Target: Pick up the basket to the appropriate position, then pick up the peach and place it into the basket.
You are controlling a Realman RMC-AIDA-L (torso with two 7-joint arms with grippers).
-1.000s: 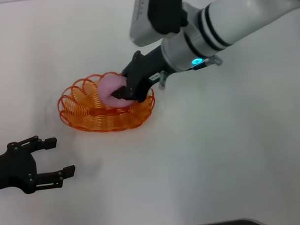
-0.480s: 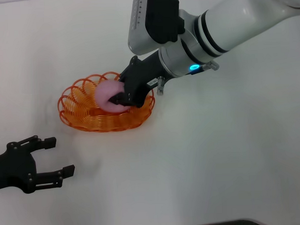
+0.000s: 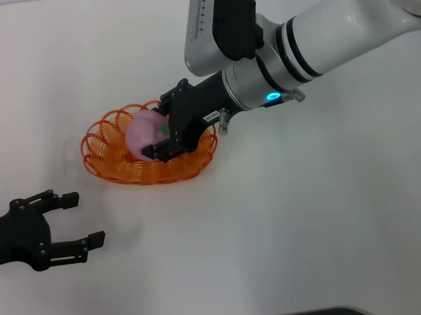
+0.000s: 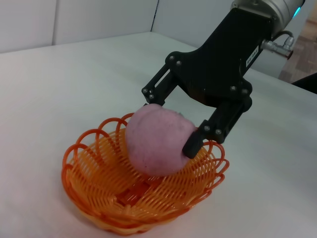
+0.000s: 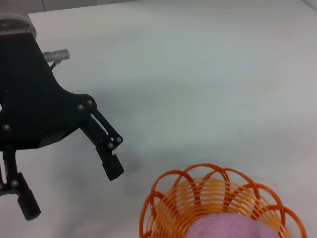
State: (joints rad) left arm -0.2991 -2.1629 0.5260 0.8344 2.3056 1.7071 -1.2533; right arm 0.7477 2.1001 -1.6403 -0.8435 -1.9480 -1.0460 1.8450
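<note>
The right gripper has its fingers spread around the peach, which sits inside the orange basket directly beneath it. The left gripper waits open, nearer the robot than the basket.

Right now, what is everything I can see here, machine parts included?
basket: one, bright orange wire loops, on the table left of centre, ahead of the robot.
peach: one, pink with a small green mark, sitting in the basket, the right gripper's fingers on either side of it.
table: one, white, under everything.
right gripper: one, black, on a white and grey arm with a lit blue-green ring, reaching over the basket's right side; its fingers look spread around the peach rather than clamped.
left gripper: one, black, fingers open, holding nothing, low over the table near the robot, apart from the basket.
</note>
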